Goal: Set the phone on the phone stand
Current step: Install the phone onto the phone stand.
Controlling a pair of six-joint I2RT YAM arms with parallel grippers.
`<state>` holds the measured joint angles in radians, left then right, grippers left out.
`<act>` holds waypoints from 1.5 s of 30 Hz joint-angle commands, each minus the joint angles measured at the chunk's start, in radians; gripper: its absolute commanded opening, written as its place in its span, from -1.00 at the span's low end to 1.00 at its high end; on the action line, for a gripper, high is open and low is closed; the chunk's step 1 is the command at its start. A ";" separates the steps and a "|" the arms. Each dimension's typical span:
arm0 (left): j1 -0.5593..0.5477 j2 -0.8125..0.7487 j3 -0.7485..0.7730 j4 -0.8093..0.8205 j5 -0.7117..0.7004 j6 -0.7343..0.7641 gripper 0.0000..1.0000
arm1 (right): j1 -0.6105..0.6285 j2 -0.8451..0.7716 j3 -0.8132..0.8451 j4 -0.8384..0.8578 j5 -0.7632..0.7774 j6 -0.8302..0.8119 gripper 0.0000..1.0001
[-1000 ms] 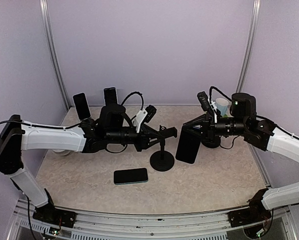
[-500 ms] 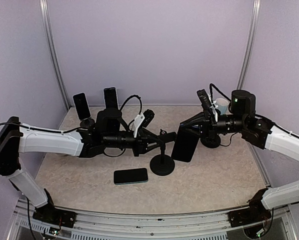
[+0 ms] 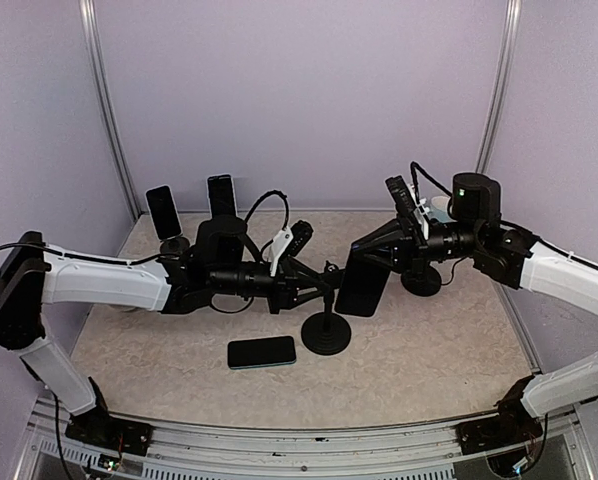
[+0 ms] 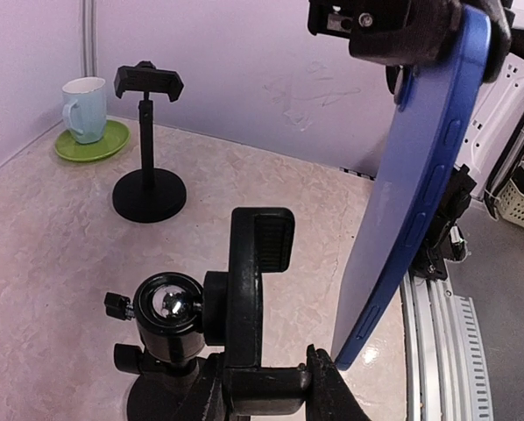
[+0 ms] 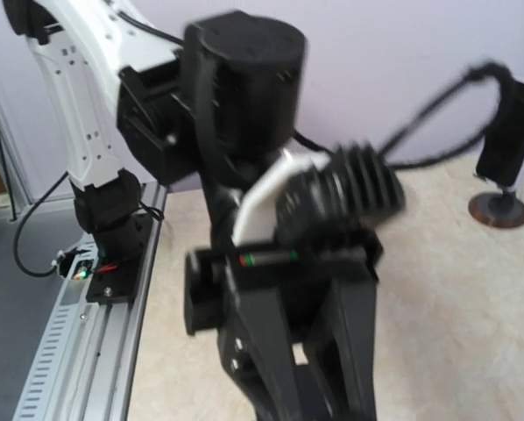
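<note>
The black phone stand [image 3: 326, 336] stands mid-table. My left gripper [image 3: 317, 279] is shut on the lower end of its clamp head, which shows upright in the left wrist view [image 4: 247, 289] between my fingers [image 4: 330, 390]. My right gripper [image 3: 391, 247] is shut on the top of a dark blue phone [image 3: 362, 283] that hangs tilted just right of the clamp. In the left wrist view the phone [image 4: 417, 189] is close beside the clamp, not touching it. The right wrist view is blurred, shows the left gripper [image 5: 319, 351], and hides the phone.
A second black phone [image 3: 262, 352] lies flat in front of the stand. Two phones on stands [image 3: 162, 212] [image 3: 220, 195] are at the back left. Another stand [image 4: 148, 132] and a mug on a green saucer [image 4: 85, 110] are at the back right.
My right gripper has carried the blue phone left and slightly up, closing the gap to the stand's clamp. My left gripper has kept hold of the clamp and shifted slightly toward the front of the table.
</note>
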<state>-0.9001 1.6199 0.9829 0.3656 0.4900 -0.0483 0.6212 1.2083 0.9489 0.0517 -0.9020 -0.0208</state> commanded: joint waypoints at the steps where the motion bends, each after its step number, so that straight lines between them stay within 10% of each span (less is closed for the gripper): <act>1: -0.008 0.025 0.040 0.010 0.072 0.016 -1.00 | -0.008 0.025 0.080 0.043 -0.097 -0.054 -1.00; 25: 0.062 0.092 0.228 -0.257 0.293 0.226 -1.00 | 0.014 0.319 0.331 -0.146 -0.629 -0.283 -1.00; 45: 0.088 0.113 0.297 -0.391 0.367 0.310 -1.00 | 0.061 0.544 0.613 -0.780 -0.434 -0.767 -1.00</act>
<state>-0.8188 1.7317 1.2381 0.0051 0.8066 0.2298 0.6739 1.7550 1.5257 -0.6102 -1.3670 -0.7025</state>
